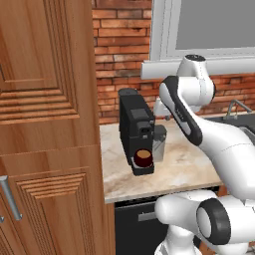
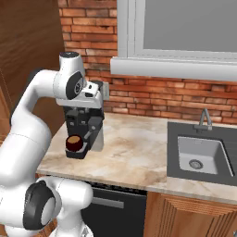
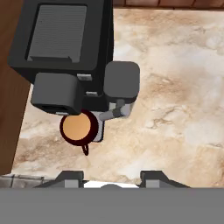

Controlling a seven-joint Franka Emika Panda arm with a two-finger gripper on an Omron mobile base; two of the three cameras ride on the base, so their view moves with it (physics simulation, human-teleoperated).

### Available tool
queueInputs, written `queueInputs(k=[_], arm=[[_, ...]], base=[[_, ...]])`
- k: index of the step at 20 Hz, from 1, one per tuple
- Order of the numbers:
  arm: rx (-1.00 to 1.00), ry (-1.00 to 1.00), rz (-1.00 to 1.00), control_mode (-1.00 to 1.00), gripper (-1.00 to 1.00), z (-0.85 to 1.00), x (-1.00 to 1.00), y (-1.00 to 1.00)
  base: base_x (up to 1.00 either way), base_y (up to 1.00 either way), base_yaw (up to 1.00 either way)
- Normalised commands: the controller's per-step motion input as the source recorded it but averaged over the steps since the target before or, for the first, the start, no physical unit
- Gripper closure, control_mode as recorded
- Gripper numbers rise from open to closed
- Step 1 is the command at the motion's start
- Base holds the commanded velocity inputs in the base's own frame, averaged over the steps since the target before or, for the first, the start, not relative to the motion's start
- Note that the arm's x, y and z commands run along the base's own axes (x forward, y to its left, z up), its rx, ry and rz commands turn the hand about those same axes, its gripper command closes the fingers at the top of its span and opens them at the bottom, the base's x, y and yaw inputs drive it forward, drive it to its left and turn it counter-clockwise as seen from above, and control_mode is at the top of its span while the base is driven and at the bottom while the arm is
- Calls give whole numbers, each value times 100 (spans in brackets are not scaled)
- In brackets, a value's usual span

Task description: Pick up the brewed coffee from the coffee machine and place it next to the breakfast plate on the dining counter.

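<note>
**Even, soft rendered light; slightly soft pictures**

All three views are bright and evenly lit, with no visible lamp and no strong directional beam. The marble worktop [image 2: 134,152] shows no glare or hot spots. Shadows are faint: none shows on the worktop just beside the coffee machine [image 1: 135,130]. The window [image 2: 185,28] above the worktop reads as a flat grey pane and throws no visible shaft of light. Edges look mildly soft and pixelated throughout, at low resolution. Straight lines of the brick wall [image 1: 124,45] stay straight, with no bending toward the frame edges.
</note>
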Motion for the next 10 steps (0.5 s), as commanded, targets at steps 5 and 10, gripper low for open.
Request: queueInputs(k=[5, 10], arm=[[0, 0, 4, -100, -100, -24, -15, 0], [0, -10, 20, -100, -100, -45, -49, 0]], base=[[0, 0, 0], [0, 0, 0]])
